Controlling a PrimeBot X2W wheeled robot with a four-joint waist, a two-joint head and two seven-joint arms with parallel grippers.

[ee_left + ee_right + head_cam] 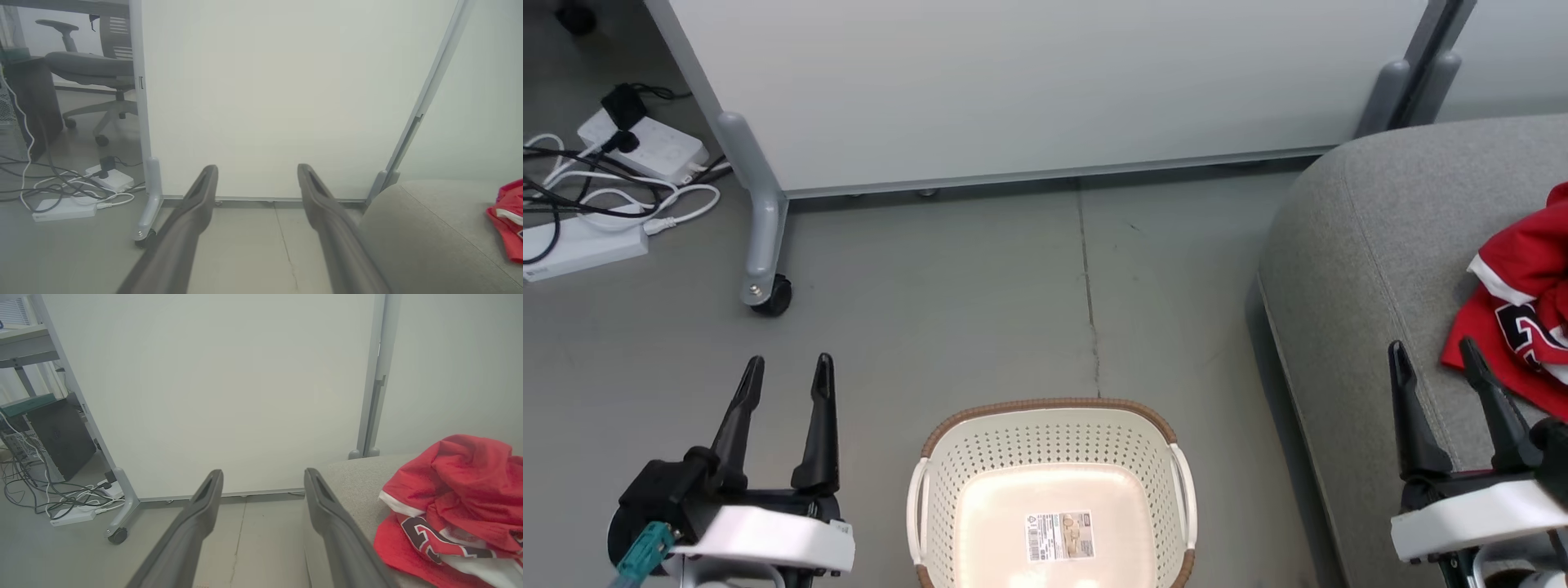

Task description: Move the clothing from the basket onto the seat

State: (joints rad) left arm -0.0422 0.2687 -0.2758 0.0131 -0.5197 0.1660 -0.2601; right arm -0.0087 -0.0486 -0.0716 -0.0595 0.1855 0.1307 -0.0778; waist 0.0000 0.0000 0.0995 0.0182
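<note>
The red clothing [1523, 306] lies crumpled on the grey seat [1372, 269] at the right edge; black-and-white lettering and white trim show on it. The right wrist view has the clothing [457, 506] just right of my fingers, and the left wrist view catches the clothing [508, 216] at its far right on the seat [425, 237]. The cream basket [980, 465] stands on the floor at bottom centre, holding nothing but a barcode sticker [1058, 536]. My left gripper [788, 367] hangs open left of the basket. Over the seat's front part, my right gripper [1436, 353] is open beside the clothing.
A white partition panel [1029, 82] on a castor leg [764, 245] stands behind the basket. Power strips and tangled cables [596, 188] lie on the floor at the far left. An office chair [90, 69] and a dark computer case [61, 437] stand beyond the panel.
</note>
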